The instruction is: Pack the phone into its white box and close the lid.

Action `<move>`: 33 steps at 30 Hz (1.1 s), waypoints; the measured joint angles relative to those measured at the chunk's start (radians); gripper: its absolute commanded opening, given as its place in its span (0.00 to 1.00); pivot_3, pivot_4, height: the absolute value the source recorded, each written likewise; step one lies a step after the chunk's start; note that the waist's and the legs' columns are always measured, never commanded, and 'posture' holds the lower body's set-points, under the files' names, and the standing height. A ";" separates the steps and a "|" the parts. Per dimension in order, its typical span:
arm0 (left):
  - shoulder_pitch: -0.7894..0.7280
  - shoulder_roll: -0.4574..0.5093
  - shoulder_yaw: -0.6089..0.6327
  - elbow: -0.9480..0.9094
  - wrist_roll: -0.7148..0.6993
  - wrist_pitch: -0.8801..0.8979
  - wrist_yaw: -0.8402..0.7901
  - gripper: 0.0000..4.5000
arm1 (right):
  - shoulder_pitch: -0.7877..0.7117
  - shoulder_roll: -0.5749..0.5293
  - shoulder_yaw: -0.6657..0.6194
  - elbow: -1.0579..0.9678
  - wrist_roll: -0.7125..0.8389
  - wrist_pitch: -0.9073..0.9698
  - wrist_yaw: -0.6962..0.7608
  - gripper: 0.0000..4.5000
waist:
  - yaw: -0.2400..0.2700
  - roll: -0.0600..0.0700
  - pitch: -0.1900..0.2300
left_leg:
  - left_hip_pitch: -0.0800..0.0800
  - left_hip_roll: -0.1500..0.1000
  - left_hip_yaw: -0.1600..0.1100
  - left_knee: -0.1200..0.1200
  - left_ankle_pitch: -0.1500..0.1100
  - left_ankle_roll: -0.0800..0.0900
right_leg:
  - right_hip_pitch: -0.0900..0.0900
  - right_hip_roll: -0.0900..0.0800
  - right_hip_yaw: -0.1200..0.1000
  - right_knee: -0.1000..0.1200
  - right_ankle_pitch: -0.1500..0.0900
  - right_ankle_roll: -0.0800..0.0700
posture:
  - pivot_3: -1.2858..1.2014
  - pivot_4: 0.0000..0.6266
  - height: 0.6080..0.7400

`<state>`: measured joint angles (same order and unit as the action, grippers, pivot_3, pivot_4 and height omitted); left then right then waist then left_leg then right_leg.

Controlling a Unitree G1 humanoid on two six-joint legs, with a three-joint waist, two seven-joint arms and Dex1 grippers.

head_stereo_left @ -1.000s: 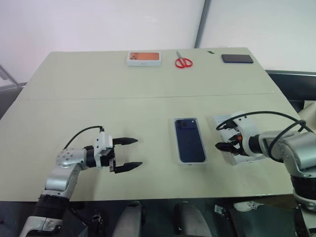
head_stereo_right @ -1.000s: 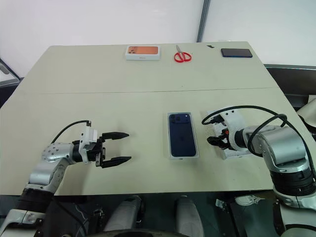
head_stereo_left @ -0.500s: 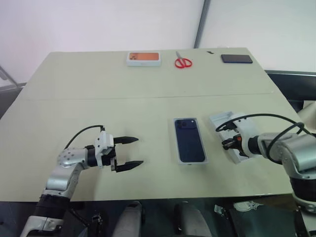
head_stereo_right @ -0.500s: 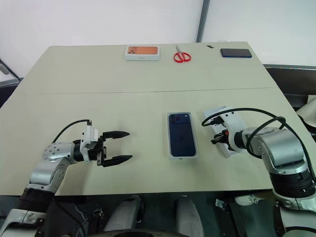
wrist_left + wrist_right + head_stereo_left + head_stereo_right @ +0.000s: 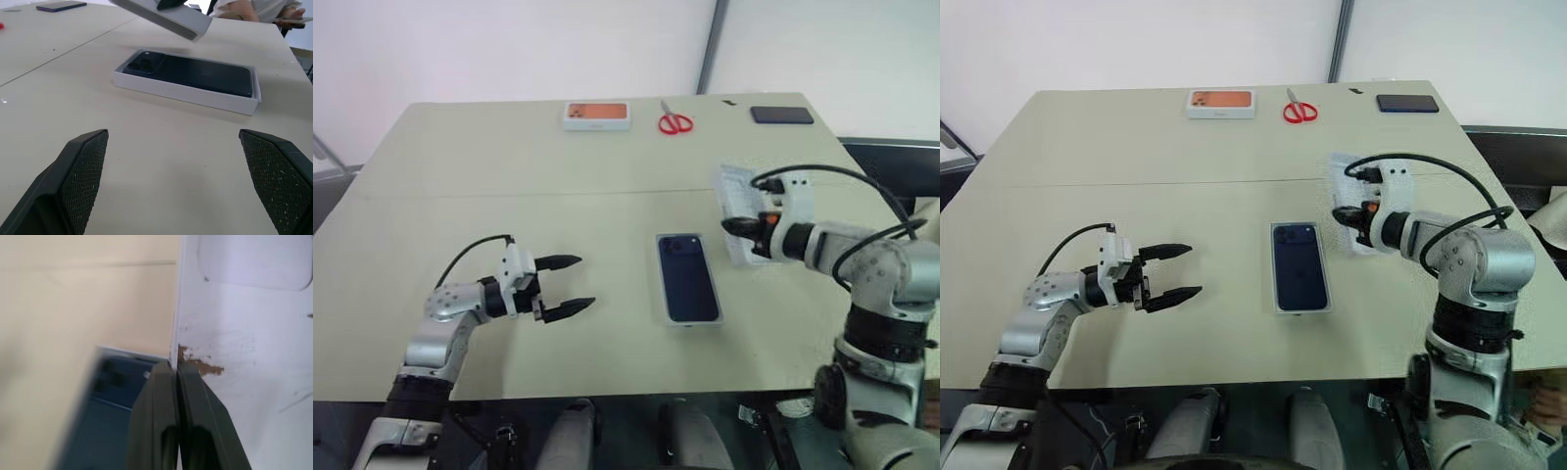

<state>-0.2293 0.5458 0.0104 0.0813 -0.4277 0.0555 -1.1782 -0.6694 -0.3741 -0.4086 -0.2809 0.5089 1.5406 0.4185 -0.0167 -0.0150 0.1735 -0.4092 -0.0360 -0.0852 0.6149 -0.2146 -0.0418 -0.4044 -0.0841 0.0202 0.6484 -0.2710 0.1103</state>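
The dark navy phone [image 5: 688, 277] lies back up inside the white box [image 5: 186, 94] near the table's middle. Just to its right, the greyish-white lid [image 5: 734, 206] hangs tilted above the table, its moulded inside [image 5: 244, 333] showing in the right wrist view. My right gripper [image 5: 742, 227] is shut on the lid's long edge nearest the phone. Far to the left of the box, my left gripper [image 5: 570, 284] hovers low over the table, open, pointing at the box with nothing between its fingers [image 5: 83, 171].
Along the table's far edge lie an orange-topped box [image 5: 598, 115], red scissors [image 5: 675, 121] and a thin black slab [image 5: 781, 115]. A person's arm [image 5: 254, 7] shows beyond the table. Bare tabletop stretches between my left gripper and the white box.
My right gripper closed on the lid's edge, then lifted it off the table and carried it up and toward the far side, beside the phone. The left arm has hardly moved.
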 measured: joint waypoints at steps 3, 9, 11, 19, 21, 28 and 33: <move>-0.006 -0.008 0.006 0.000 -0.006 0.010 0.010 1.00 | 0.000 0.086 -0.037 -0.031 0.049 0.051 0.002 0.01 | 0.000 0.000 0.000 | 0.000 0.000 0.000 0.000 0.000 0.000 | 0.000 0.000 0.000 0.000 0.000 0.000 | 0.52 0.24 1.00; -0.019 -0.027 0.008 0.003 -0.020 0.038 0.034 1.00 | 0.048 0.242 -0.095 -0.093 0.226 0.067 -0.006 0.01 | 0.001 0.000 0.000 | 0.000 0.000 0.000 0.000 0.000 0.000 | 0.000 0.000 0.000 0.001 0.000 0.000 | 0.52 0.24 1.00; -0.019 -0.027 0.012 0.003 -0.021 0.048 0.043 1.00 | 0.072 0.261 -0.106 -0.105 0.286 0.067 -0.020 0.01 | -0.001 0.000 0.000 | 0.000 0.000 0.000 0.000 0.000 0.000 | 0.000 0.000 0.001 0.001 0.000 0.000 | 0.52 0.24 1.00; -0.042 -0.038 0.021 0.003 -0.041 0.091 0.083 1.00 | 0.111 0.311 -0.167 -0.055 0.568 0.067 -0.160 0.01 | -0.003 0.001 0.000 | 0.000 0.000 0.000 -0.001 0.000 0.000 | -0.001 0.001 0.001 0.001 0.000 0.000 | 0.52 0.24 1.00; -0.042 -0.041 0.024 0.003 -0.043 0.096 0.092 1.00 | 0.134 0.313 -0.165 -0.031 0.658 0.067 -0.200 0.01 | -0.003 0.001 0.000 | 0.000 0.000 0.000 -0.001 0.000 0.000 | -0.001 0.001 0.002 0.001 0.000 0.000 | 0.52 0.24 1.00; -0.043 -0.070 0.024 -0.020 -0.050 0.114 0.123 1.00 | 0.227 0.270 -0.074 0.011 0.921 0.035 -0.353 0.01 | -0.004 0.001 0.000 | 0.001 0.001 0.000 -0.001 0.000 0.000 | -0.001 0.001 0.002 0.001 0.000 0.000 | 0.52 0.24 1.00; -0.043 -0.087 0.019 -0.045 -0.051 0.128 0.141 0.88 | 0.276 0.193 0.068 0.054 1.120 -0.089 -0.510 0.00 | -0.003 0.001 0.000 | 0.000 0.001 0.000 -0.001 0.000 0.000 | -0.001 0.001 0.002 0.000 0.000 0.000 | 0.52 0.24 1.00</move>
<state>-0.2726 0.4590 0.0289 0.0368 -0.4784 0.1835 -1.0370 -0.3935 -0.1814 -0.3402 -0.2265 1.6287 1.4516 -0.0914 -0.0202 -0.0140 0.1738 -0.4090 -0.0353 -0.0853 0.6141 -0.2146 -0.0416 -0.4050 -0.0833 0.0224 0.6488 -0.2710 0.1100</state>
